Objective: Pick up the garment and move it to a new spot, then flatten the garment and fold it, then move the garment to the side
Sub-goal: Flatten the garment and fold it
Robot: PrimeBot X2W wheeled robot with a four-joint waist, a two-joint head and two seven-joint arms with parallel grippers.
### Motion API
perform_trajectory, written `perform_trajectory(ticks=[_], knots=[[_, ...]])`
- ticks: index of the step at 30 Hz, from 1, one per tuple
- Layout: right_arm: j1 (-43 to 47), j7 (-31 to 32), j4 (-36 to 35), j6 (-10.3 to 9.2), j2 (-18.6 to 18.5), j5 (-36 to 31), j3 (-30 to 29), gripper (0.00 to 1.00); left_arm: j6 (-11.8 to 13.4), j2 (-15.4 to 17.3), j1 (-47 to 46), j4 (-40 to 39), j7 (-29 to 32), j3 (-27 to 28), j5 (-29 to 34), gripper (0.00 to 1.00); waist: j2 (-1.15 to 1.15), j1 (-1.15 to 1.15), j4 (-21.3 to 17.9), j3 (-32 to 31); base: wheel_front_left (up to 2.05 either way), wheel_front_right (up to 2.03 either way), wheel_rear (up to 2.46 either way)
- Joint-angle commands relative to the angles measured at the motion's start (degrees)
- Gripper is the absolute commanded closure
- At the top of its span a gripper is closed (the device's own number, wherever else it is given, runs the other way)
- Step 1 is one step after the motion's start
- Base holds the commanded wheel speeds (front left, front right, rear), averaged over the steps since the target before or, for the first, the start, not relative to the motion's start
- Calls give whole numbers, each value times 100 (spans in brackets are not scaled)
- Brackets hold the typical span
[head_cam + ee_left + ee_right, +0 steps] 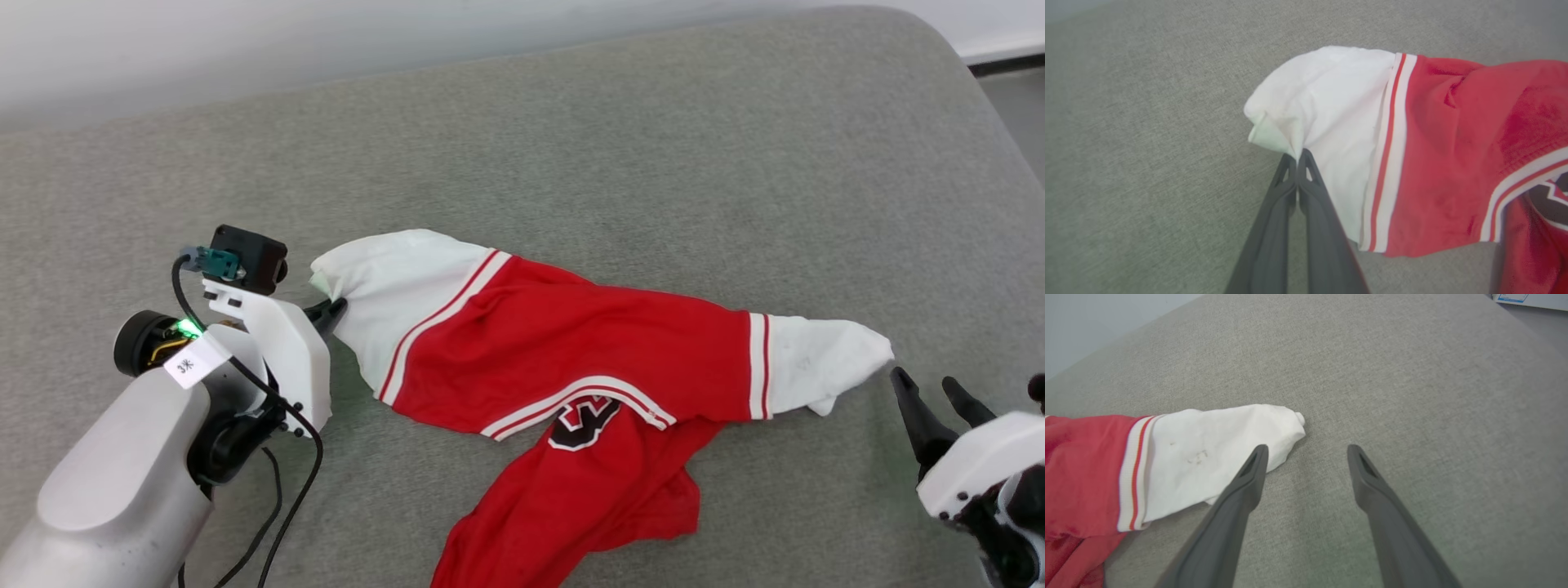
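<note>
Garment (571, 343) lying rumpled across the middle of a grey upholstered surface (571, 122), sleeves outspread. We see the left tool (331, 313) clenched on the edge of one white sleeve (1331, 114). The right tool (927, 384) is released, its fingers spread just beside the other sleeve (1208, 457).

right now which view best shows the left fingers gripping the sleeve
Left wrist view: left fingers shut on the garment's sleeve edge. Head view: fingers mostly behind the wrist. Right wrist view: the other sleeve.
</note>
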Motion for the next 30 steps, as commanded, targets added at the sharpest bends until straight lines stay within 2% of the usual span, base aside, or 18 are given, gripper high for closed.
perform_trajectory(ticks=[1,6,10,17,18,19,20,21,25,30], knots=[[-175,149,54,-3,-73,37,26,0,36,3,91,-94,-49,14,24,100,0,0,124,-78,0,0,0],[-620,1183,503,-3,-435,108,223,0,129,3,135,-478,-107,-51,130,100,0,0,307,-80,0,0,0],[-984,1696,941,-3,-611,20,422,0,179,0,111,-690,-134,-69,158,100,0,0,418,-2,0,0,0],[-1173,2540,1672,8,-510,133,995,0,199,17,37,-864,-157,-70,168,100,0,0,553,180,0,0,0],[-1162,2634,1747,10,-463,177,1079,8,206,28,36,-873,-165,-64,170,100,0,0,561,202,0,0,0],[-1165,2678,1784,14,-427,217,1153,57,217,34,35,-877,-170,-54,169,100,0,0,565,216,0,0,0],[-1182,2673,1799,22,-419,246,1211,90,216,35,43,-879,-191,-46,160,100,0,0,569,223,0,0,0],[-1206,2623,1798,23,-419,292,1246,100,217,41,59,-876,-207,-42,152,100,0,0,569,221,0,0,0],[-1362,2326,1651,2,-671,340,1191,100,233,60,108,-851,-328,14,158,100,0,0,570,140,0,0,0],[-1606,2059,1143,-3,-1067,294,996,100,346,80,110,-894,-575,142,187,100,0,0,581,-81,0,0,0]])
